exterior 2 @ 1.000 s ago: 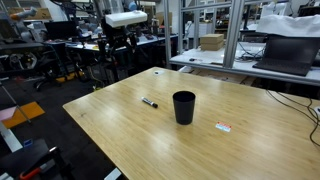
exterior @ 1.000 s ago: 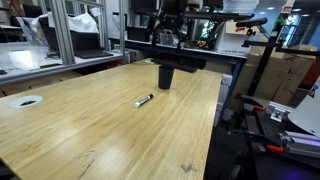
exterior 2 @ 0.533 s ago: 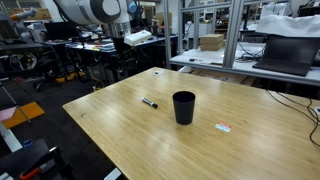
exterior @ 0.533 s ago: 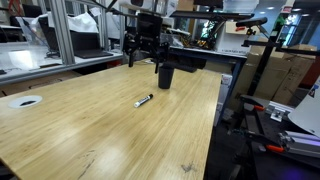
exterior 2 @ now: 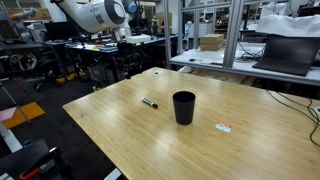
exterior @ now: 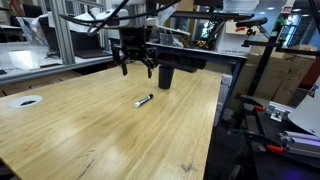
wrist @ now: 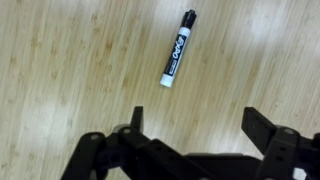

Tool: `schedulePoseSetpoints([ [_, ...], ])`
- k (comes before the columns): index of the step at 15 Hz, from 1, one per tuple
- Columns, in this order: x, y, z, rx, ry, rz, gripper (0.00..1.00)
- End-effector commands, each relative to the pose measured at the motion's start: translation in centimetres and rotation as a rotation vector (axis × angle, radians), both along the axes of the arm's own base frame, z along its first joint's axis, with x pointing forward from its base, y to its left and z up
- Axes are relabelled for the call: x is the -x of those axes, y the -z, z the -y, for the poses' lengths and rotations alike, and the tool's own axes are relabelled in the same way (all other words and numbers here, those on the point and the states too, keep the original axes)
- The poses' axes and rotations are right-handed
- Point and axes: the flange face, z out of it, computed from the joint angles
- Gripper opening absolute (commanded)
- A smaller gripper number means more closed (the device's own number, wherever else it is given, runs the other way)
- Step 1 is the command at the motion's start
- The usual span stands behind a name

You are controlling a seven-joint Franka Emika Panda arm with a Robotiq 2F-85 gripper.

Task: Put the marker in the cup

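Note:
The marker [exterior: 144,100], dark with a whitish section, lies flat on the wooden table [exterior: 90,135]. It also shows in an exterior view [exterior 2: 150,102] and in the wrist view [wrist: 177,50]. The dark cup [exterior: 166,77] stands upright behind it, and shows beside it in an exterior view [exterior 2: 184,107]. My gripper [exterior: 136,64] hangs in the air above the table's far part, left of the cup and beyond the marker. In the wrist view the gripper [wrist: 198,122] is open and empty, with the marker lying on the table ahead of the fingers.
A flat white ring-shaped object [exterior: 25,101] lies near the table's left edge. A small white and red label [exterior 2: 223,126] lies beside the cup. Metal frames, desks and equipment surround the table. A laptop [exterior 2: 288,52] stands on a desk beyond.
The arm has swung from behind the table's far edge out over the table, moving left and lower, toward the marker. The marker and the cup have not moved.

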Motion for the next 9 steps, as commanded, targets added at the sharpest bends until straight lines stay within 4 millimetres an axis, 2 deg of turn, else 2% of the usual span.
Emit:
schedulePoseSetpoints([
  [1,-1.4,1.3,-0.5,0.040,0.097,0.002,1.00],
  [6,-2.1,5.1,1.2,0.087,0.205,0.048,1.00],
  [9,-2.2,7.0,1.4,0.123,0.227,0.060,1.00],
])
